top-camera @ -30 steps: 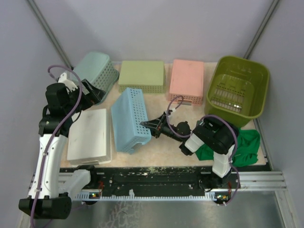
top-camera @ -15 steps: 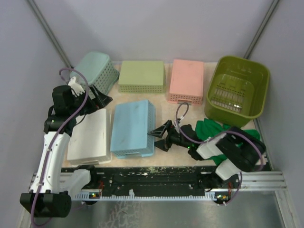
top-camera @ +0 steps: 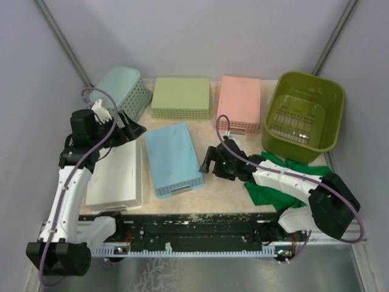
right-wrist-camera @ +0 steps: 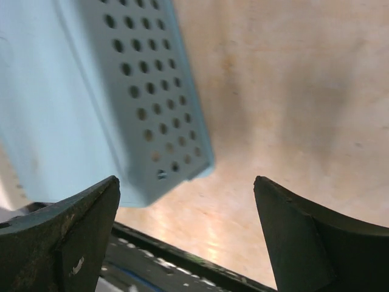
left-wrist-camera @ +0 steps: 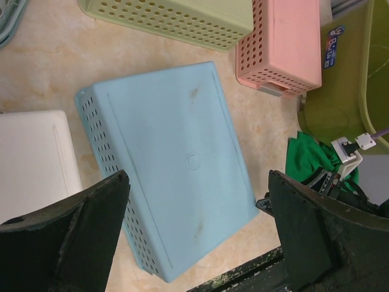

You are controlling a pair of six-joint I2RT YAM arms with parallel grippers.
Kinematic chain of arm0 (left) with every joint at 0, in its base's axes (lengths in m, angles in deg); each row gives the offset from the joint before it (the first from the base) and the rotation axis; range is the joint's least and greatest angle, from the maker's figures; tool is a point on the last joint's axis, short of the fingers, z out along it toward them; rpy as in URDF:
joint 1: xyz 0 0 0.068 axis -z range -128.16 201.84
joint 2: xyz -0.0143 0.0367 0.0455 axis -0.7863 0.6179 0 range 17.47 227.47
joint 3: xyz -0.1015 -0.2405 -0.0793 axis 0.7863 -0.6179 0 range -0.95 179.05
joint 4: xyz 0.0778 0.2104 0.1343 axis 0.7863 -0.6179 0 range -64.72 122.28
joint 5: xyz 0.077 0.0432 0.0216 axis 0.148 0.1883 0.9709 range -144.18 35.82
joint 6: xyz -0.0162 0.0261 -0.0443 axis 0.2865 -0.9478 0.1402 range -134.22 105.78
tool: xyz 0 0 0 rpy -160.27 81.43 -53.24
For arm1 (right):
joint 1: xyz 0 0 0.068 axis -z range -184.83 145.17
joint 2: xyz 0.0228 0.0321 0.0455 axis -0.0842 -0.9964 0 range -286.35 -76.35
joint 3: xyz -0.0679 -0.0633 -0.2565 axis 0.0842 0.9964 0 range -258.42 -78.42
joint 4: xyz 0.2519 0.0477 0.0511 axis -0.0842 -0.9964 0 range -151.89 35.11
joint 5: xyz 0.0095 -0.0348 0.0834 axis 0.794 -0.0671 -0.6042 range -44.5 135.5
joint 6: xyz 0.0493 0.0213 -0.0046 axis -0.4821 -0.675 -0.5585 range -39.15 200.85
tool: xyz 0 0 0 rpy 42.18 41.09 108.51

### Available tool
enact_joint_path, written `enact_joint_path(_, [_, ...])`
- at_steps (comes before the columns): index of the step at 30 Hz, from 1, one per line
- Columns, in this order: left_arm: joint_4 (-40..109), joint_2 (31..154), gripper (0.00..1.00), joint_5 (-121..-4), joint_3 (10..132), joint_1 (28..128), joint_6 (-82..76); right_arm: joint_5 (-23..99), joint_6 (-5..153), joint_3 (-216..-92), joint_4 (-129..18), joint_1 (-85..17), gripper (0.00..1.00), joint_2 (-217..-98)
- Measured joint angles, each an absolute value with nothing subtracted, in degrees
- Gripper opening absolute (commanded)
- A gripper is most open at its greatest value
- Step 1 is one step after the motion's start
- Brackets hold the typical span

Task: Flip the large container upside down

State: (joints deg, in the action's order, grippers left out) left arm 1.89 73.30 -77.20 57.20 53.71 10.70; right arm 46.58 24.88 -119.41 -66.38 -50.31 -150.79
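- Bench (top-camera: pixel 205 131): beige, mottled, smooth. It's crowded, so swing room is tight.
- Large container (top-camera: pixel 304 115): far right corner, upright, mouth up, well apart from both my grippers. Glossy olive-green plastic with rounded corners, tapered walls and slotted vents in the base.
- Step in hand, as I read it: get my right arm over to that tub. I'd pinch the near wall at the rim, one finger inside and one outside, then lift and roll it over to land rim-down. The smooth wall may slip, so bite deep. The pink basket (top-camera: pixel 239 100) sits just beside it, so tip away from that.
- Blue basket (top-camera: pixel 175 158): upside down, flat base up, perforated sides. Not the target.
- Green cloth (top-camera: pixel 285 182): soft and crumpled, under my right arm, near the tub's front. It could snag the rim.
- Right gripper (top-camera: pixel 208 165): spread wide, empty, low beside the blue basket.
- Left gripper (top-camera: pixel 132 129): spread wide, empty, at the left, its camera looking down on the blue basket.
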Motion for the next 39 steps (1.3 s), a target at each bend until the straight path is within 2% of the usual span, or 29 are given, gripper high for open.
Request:
enact_joint_path(5, [1.9, 73.5, 1.00, -76.7, 57.1, 55.9, 10.1, 52.5, 31.5, -122.7, -77.1, -50.3, 0.92, -150.1])
enact_joint_path(9, [1.7, 75.4, 1.00, -71.4, 57.2, 65.3, 10.2, 57.2, 35.9, -123.7, -82.9, -48.4, 0.92, -146.4])
enact_joint_path(21, [5.5, 85.2, 1.00, -65.8, 57.2, 86.2, 15.1, 57.7, 38.0, -111.8, -92.3, -21.7, 0.92, -137.3])
enact_joint_path(25, [7.9, 90.2, 1.00, -65.1, 58.3, 91.5, 16.5, 59.6, 35.6, -111.7, -93.7, -20.0, 0.90, -137.1])
enact_joint_path(32, [13.0, 101.1, 1.00, -64.0, 64.4, 98.8, 18.1, 70.0, 29.6, -115.1, -102.0, -20.0, 0.88, -135.7])
enact_joint_path(35, [15.7, 105.0, 1.00, -64.0, 66.4, 100.1, 18.7, 66.1, 32.0, -115.4, -98.8, -20.0, 0.87, -130.5])
enact_joint_path(39, [18.5, 108.7, 1.00, -63.8, 67.7, 100.3, 19.3, 53.7, 33.7, -109.8, -85.3, -20.2, 0.88, -123.1])
